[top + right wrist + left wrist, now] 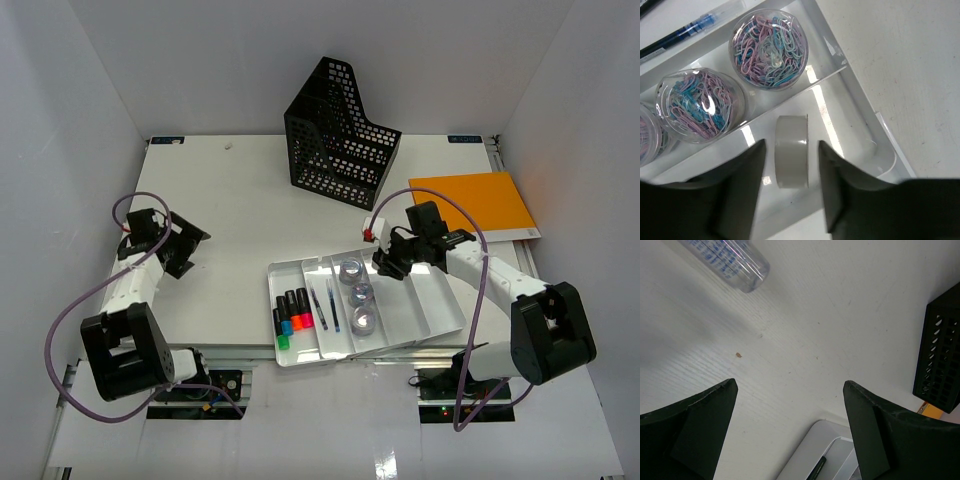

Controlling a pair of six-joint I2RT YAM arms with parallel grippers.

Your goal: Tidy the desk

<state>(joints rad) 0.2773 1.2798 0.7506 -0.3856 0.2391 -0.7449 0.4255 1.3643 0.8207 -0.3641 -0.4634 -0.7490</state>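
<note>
The desk [250,200] is a white tabletop. A white compartmented tray [448,305] sits at its front middle. My right gripper [385,265] hangs over the tray's compartment just right of the jars. In the right wrist view it [791,145] is open, and a grey tape roll [791,159] stands on edge between the fingers with a small gap on each side. My left gripper [190,250] is at the desk's left edge. In the left wrist view it [789,385] is open and empty above bare desk, and a clear tube with blue print [725,260] lies beyond it.
A black mesh file holder [340,130] stands at the back middle. An orange folder [470,205] lies at the right. The tray holds markers [292,318], pens [322,305] and three jars of paper clips [768,47]. White panels wall the desk.
</note>
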